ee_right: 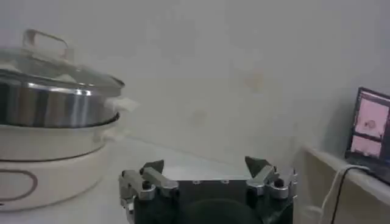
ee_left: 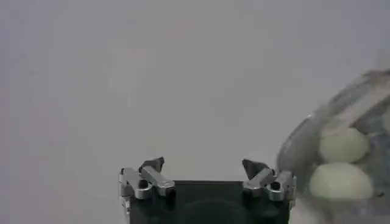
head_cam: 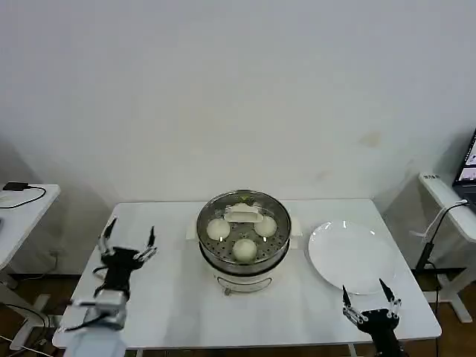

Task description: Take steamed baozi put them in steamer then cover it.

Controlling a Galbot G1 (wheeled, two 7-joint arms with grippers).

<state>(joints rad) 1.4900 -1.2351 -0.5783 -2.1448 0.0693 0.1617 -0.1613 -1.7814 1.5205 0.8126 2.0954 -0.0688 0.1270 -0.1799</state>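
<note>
The steel steamer [head_cam: 242, 262] stands on its white base at the table's middle, with the glass cover [head_cam: 223, 204] and its white handle [head_cam: 243, 216] resting on top. Through the glass I see three off-white baozi [head_cam: 244, 249]. In the right wrist view the steamer [ee_right: 52, 106] and its cover [ee_right: 58, 72] stand off to one side; in the left wrist view baozi [ee_left: 341, 180] show through the cover. My left gripper [head_cam: 129, 239] is open over the table's left side. My right gripper [head_cam: 370, 297] is open near the front right edge. Both hold nothing.
A flat white plate [head_cam: 351, 255] lies to the right of the steamer, just behind my right gripper. White side tables stand beyond the table at far left [head_cam: 18, 212] and far right [head_cam: 450, 197], the right one with a laptop [ee_right: 369, 131] and cable.
</note>
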